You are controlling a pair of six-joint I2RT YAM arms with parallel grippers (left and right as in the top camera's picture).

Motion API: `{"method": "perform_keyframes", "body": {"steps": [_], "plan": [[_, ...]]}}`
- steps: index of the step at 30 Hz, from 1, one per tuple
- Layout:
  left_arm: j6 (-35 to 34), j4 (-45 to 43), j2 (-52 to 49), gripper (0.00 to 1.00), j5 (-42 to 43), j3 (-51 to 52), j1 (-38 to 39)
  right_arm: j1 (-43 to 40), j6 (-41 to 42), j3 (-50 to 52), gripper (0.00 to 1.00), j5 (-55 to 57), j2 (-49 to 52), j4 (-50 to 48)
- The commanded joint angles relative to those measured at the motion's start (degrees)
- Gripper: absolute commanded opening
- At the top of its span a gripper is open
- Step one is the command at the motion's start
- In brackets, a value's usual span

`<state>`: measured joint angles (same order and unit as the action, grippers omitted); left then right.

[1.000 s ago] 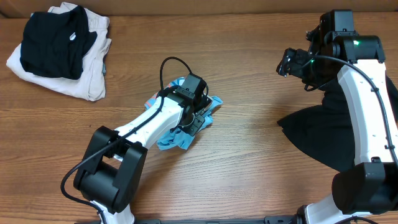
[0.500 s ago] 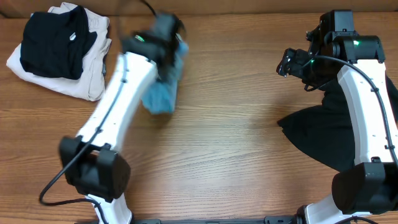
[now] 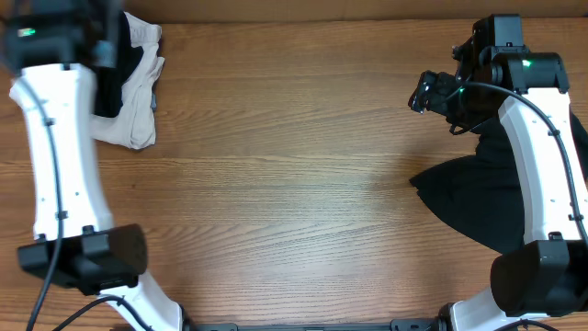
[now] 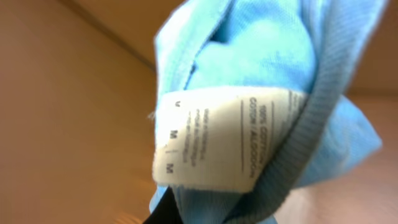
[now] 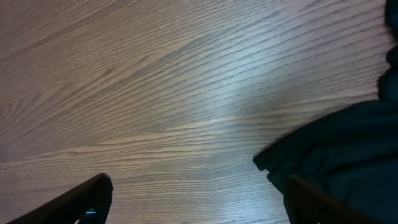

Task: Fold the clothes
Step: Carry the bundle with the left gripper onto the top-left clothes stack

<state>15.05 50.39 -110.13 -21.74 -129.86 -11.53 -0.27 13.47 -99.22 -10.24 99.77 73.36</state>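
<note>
Left arm point(image 3: 57, 156): stretched to the far-left corner of the tabletop point(image 3: 294, 184), with its wrist above the clothes pile and blurred in the overhead view
My left gripper point(image 3: 69, 32): closed tight on the sky-blue T-shirt point(image 4: 273, 56); my fingers are hidden by the cloth
Sky-blue T-shirt: bunched right up against my left wrist camera, with its ribbed collar point(image 4: 326, 118) and white size label point(image 4: 211, 140) facing the lens; the label reads M
Pile at far left: a beige garment point(image 3: 140, 97) lies on the tabletop with the pile's black garment point(image 3: 110, 83) on top, both partly covered by my left arm
My right gripper point(image 5: 202, 205): jaws spread wide, holding nothing, hovering above bare wood near a corner of the right-hand black garment point(image 3: 478, 193)
Right-hand black garment: spread loosely at the right edge of the tabletop, partly under my right arm point(image 3: 542, 156), with one corner pointing towards the middle
</note>
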Motion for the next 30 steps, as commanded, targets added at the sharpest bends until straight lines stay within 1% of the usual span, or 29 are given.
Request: {"method": "perform_keyframes", "body": {"steps": [1, 4, 6, 8, 12, 16, 22, 26, 30], "plan": [[4.55, -7.50, -0.20, 0.04, -1.60, -1.16, -4.98, 0.20, 0.02, -0.48, 0.91, 0.07, -0.31, 0.15], [9.66, -14.47, -2.29, 0.04, 1.79, -1.16, -9.14, 0.22, 0.02, -0.48, 0.91, 0.09, -0.31, 0.31], [13.40, -15.47, -3.67, 0.04, 5.51, -1.16, -11.15, 0.22, 0.02, -0.48, 0.91, 0.07, -0.31, 0.33], [14.60, -16.52, -5.70, 0.04, 7.15, -1.16, -13.38, 0.22, 0.02, -0.48, 0.91, 0.07, -0.31, 0.31], [14.53, -18.21, -11.50, 0.04, 8.31, -1.16, -16.87, 0.20, 0.00, -0.48, 0.91, 0.11, -0.31, 0.24], [12.50, -18.62, -17.03, 0.04, 9.79, -1.16, -17.66, 0.22, 0.00, -0.48, 0.90, 0.11, -0.31, -0.22], [11.69, -19.63, -22.73, 0.04, 9.64, -1.16, -15.41, 0.20, 0.00, -0.48, 0.88, 0.13, -0.31, -0.92], [11.63, -20.04, -23.52, 0.04, 9.51, -1.16, -13.70, 0.20, 0.02, -0.48, 0.87, 0.96, -0.31, -0.81], [8.35, -20.52, -23.45, 0.04, 10.32, -1.38, -12.13, 0.20, 0.00, -0.48, 0.87, 1.18, -0.31, -0.61]]}}
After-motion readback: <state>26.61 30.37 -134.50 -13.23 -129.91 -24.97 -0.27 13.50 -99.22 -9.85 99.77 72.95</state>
